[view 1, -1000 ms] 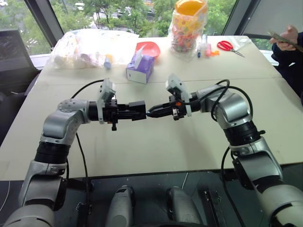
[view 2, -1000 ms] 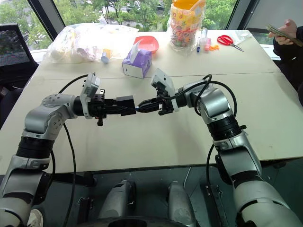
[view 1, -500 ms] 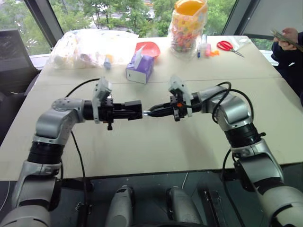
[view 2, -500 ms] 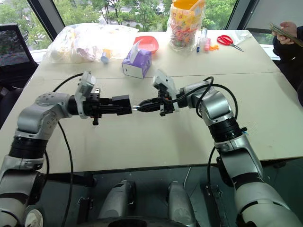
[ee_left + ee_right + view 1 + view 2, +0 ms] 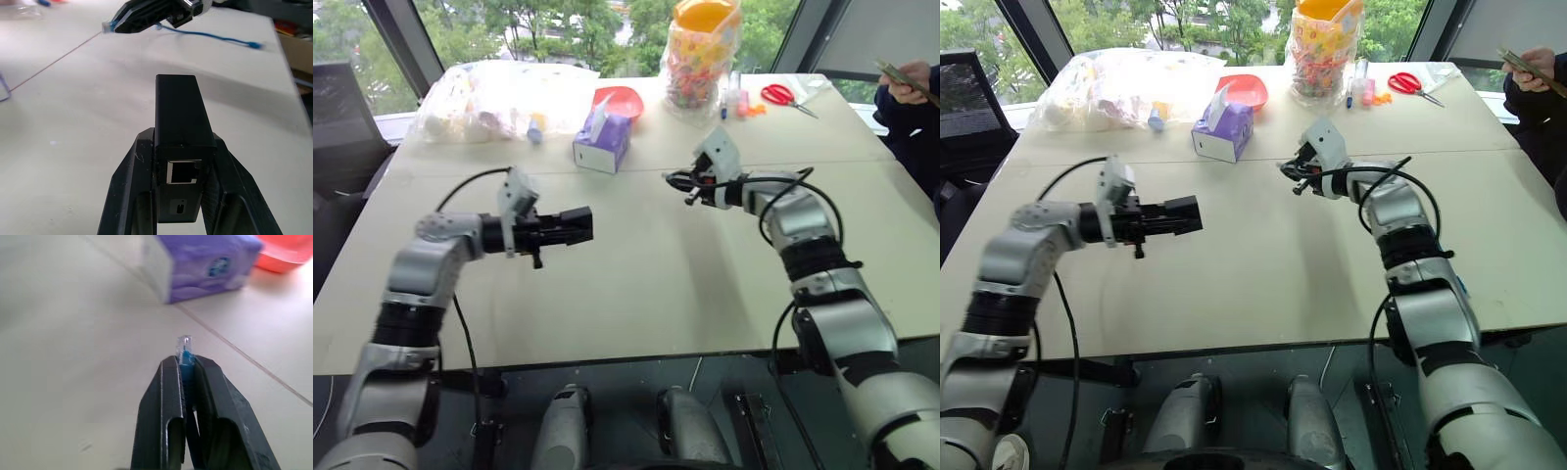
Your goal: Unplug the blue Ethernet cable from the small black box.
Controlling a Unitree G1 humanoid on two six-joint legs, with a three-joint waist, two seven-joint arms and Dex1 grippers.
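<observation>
Jaws clamped: left gripper point(image 5: 182, 161) on small black box point(image 5: 180, 110), right gripper point(image 5: 186, 369) on blue Ethernet cable point(image 5: 185, 350)

There are two robot grippers, the left gripper point(image 5: 578, 224) and the right gripper point(image 5: 674, 179). I count one small black box point(image 5: 182, 113) and one blue Ethernet cable point(image 5: 215, 35). On the table point(image 5: 656, 284) sit one purple tissue box point(image 5: 603, 142), one red bowl point(image 5: 623, 100), one pair of red scissors point(image 5: 785, 97) and one big jar of sweets point(image 5: 703, 54).
</observation>
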